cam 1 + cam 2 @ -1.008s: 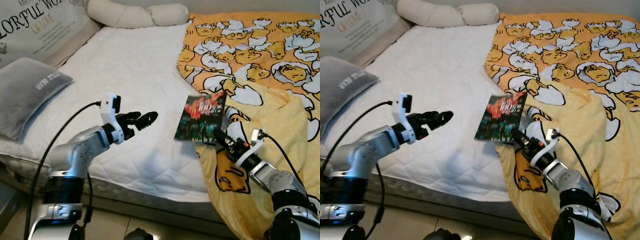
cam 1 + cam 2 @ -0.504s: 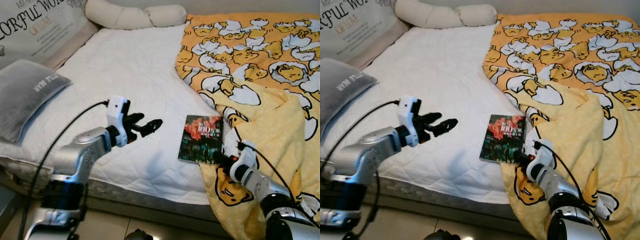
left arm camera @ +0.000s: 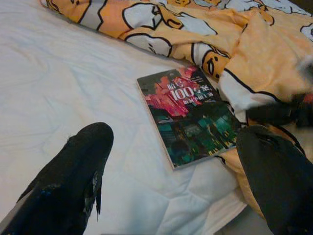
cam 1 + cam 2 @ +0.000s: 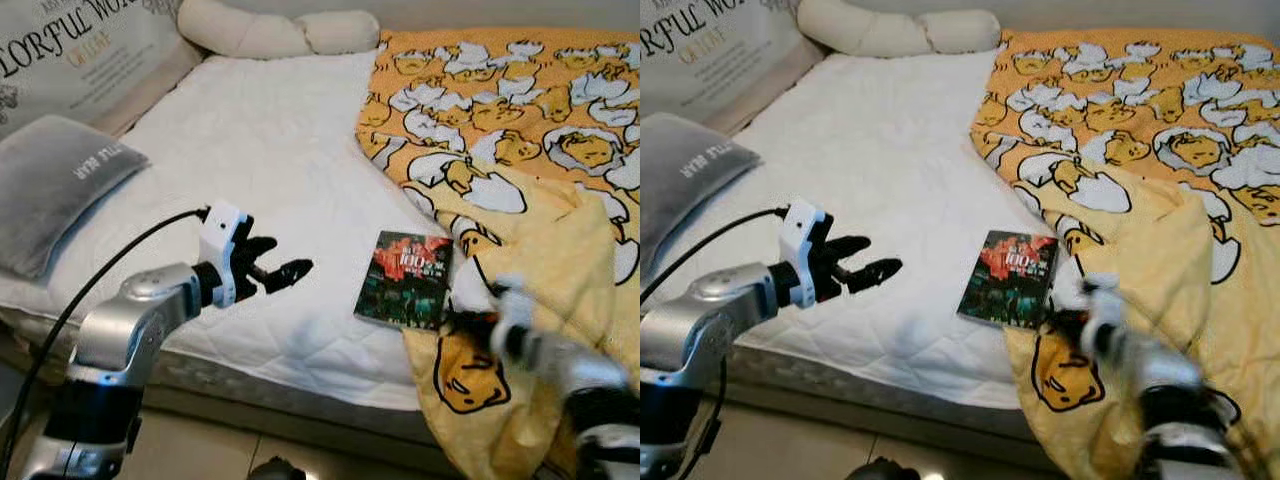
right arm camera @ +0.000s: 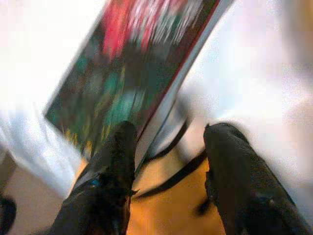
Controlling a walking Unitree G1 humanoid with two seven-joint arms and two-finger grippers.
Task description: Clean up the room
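Looking down at the bed [image 4: 270, 130], I find the book [image 4: 405, 279] lying flat on the white mattress near its front edge, its right side touching the yellow duck-print blanket [image 4: 540, 170]; its long axis runs from the bed's front edge toward the headboard, tilted a little to the right at the far end. My right pincer [image 4: 1072, 320] sits just beside the book's near right corner, blurred in both eye views; in the right wrist view its fingers [image 5: 115, 161] stand apart with the book's corner edge in front of the gap, and I see nothing held between them. My left pincer [image 4: 285, 272] hovers over the mattress well to the left of the book, pointing toward it; the left wrist view shows its fingers [image 3: 80, 161] spread wide and empty, the book lying ahead between them. I judge the right arm the nearer one by far; the coming move, as I read it, turns on that near right corner, with the book stretching away up and to the left from the right pincer.

As for writing: the book's dark red-and-green cover carries "100" in white among characters I cannot make out; the grey pillow [image 4: 60, 185] at the left bears "LITTLE BEAR", partly legible; the big cushion [image 4: 70, 50] behind it shows "ORFUL WO" cut off by the frame, with a smaller gold line below that I cannot read with certainty.
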